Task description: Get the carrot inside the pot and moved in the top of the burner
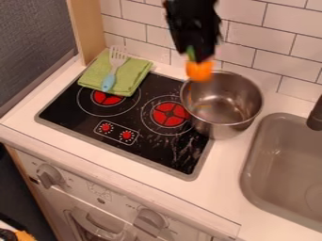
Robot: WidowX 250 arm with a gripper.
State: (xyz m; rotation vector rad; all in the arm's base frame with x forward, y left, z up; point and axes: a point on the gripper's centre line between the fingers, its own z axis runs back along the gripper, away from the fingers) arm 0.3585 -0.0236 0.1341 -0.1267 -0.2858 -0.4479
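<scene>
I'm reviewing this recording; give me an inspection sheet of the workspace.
surface: white counter; black stovetop with pale streaks near its front right
job's things: carrot held high near the pot's rim; pot upright at the stovetop's right edge, beside the right burner
clutter: green cloth, fork-like utensil on it
gripper: holding the carrot
cables: nothing seen
surroundings: tiled wall, sink
</scene>
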